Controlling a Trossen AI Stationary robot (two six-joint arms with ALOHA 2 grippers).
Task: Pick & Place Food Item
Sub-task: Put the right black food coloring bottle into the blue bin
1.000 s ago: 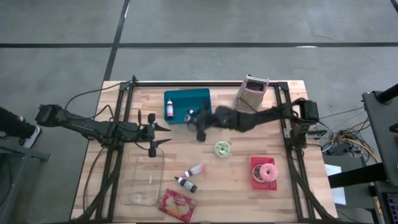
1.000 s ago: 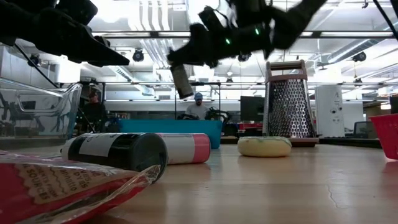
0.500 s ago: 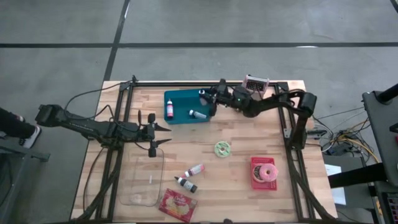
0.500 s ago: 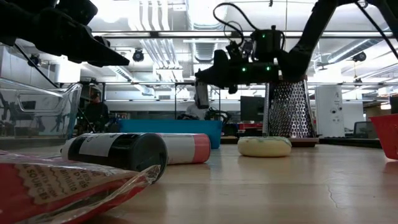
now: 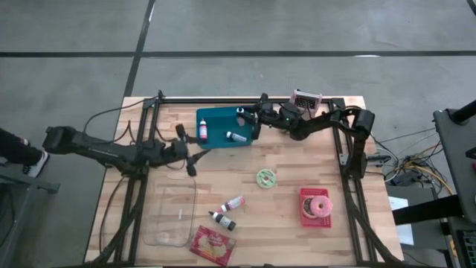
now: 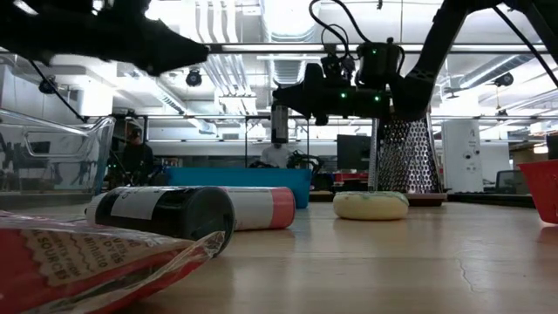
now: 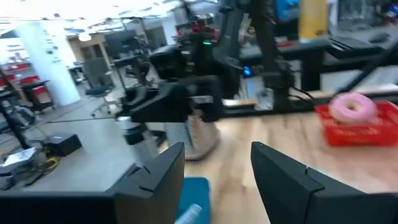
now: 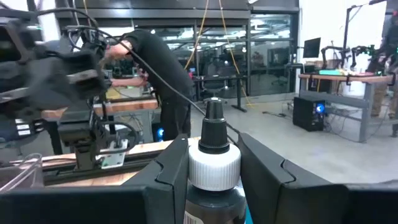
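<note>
My right gripper [image 5: 248,117] is clamped on a small bottle [image 8: 213,163] over the teal bin's [image 5: 216,119] three-o'clock edge; released off-centre, it could tumble outside. My left gripper [image 5: 195,154] is rising, fingers apart.

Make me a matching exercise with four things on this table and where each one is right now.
Things:
1. pink donut
2. dropper bottle
3. metal grater
4. snack packet

Places:
A. held upright in the right hand, over the teal tray
B. near table edge, beside the clear glass dish
C. in the red basket
D. far edge of the table, by the right arm

Pairs: 1-C, 2-A, 3-D, 4-B
</note>
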